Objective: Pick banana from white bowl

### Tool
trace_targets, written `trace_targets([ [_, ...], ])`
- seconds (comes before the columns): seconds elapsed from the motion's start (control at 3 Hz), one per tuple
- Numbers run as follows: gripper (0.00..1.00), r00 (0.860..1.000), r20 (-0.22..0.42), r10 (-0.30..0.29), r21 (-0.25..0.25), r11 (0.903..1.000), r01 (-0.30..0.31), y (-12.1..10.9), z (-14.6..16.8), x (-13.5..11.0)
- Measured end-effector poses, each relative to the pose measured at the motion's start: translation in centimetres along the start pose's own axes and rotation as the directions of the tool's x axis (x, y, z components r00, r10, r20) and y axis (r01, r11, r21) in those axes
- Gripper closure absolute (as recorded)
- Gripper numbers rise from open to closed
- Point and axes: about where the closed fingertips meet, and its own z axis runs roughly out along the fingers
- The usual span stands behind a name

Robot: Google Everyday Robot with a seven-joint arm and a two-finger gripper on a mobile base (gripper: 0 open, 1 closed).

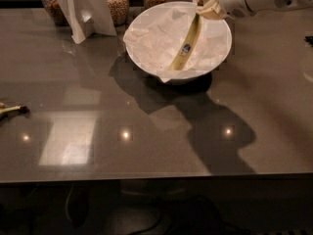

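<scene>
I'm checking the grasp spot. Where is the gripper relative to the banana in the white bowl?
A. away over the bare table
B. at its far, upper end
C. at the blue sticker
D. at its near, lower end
B: the gripper sits at the banana's far, upper end, by the white bowl's back rim.

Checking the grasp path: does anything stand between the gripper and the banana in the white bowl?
Nothing visible. The gripper is at the banana's upper end, over the white bowl's far rim. Crumpled paper lies only beneath the banana.
</scene>
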Motion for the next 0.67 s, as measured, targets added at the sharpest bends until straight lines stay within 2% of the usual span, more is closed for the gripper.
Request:
trace_targets([
  [0.33, 1.00, 0.998, 0.041, -0.053, 0.001, 0.9986, 0.053, -0.2, -2.4, -2.1],
  [0.67, 1.00, 0.994, 0.054, -0.099, 0.005, 0.9951, 0.098, -0.3, -4.5, -3.4],
])
